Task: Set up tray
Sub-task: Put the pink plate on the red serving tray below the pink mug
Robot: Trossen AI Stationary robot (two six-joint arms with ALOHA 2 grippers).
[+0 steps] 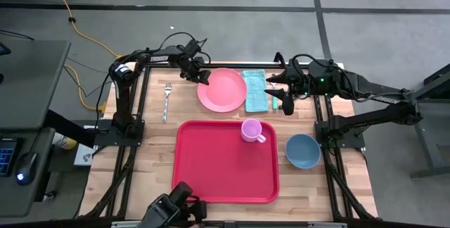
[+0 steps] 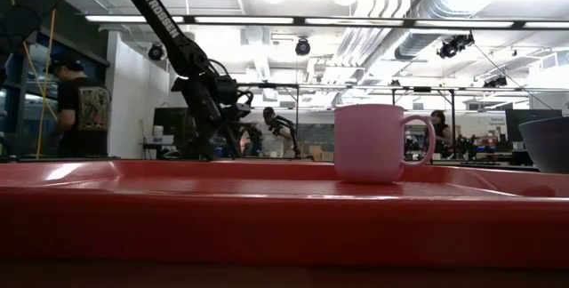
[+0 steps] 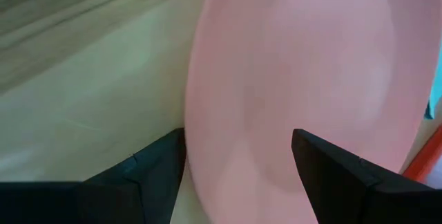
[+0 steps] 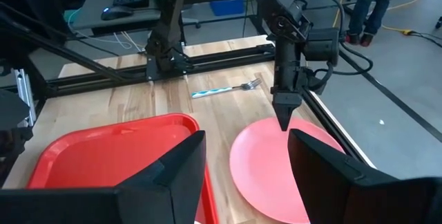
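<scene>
While the left end effector (image 1: 205, 79) stands at the rim of the pink plate (image 1: 223, 91), its fingers wide apart around that edge, the red tray (image 1: 211, 172) lies on the counter (image 1: 155, 133) with a pink mug (image 1: 251, 130) on it. Beside a teal cloth (image 1: 254, 89), the right end effector (image 1: 271, 81) hovers with fingers parted and empty.

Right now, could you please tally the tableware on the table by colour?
Red: 1, flat rectangular plastic tray
Pink: 2, round plate, handled mug
Blue: 1, round bowl
Teal: 2, folded cloth napkin, utensil with teal handle
Silver and blue: 1, fork
Total: 7
</scene>
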